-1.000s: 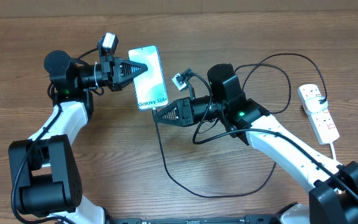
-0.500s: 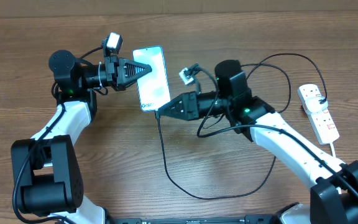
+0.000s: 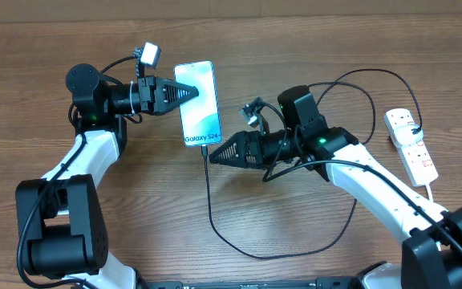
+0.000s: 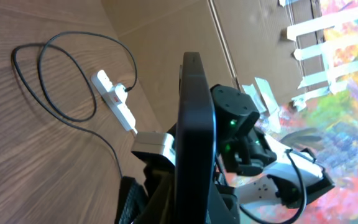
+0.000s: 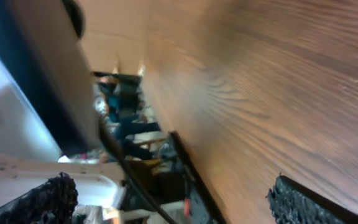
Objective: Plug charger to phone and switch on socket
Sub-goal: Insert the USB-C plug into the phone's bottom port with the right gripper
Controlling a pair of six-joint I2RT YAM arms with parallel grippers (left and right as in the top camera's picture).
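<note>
Plugging looks nearly done: phone [image 3: 200, 104] clamped in the left gripper [image 3: 191, 91], charger [image 3: 208, 189] tip plugged into the phone's lower end, right gripper open beside it; socket [image 3: 411, 146] not yet switched.

- Phone [image 3: 198, 103] sat back of centre, left gripper [image 3: 192, 91] against its left edge.
- Right gripper [image 3: 210, 154] was at its near end.
- Charger [image 3: 208, 201] looped in front, running rightward.
- Socket [image 3: 410, 144] was far right.

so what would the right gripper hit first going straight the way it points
Probably the charger cable just below the phone, right at the tips of the right gripper; depth is unclear.
</note>
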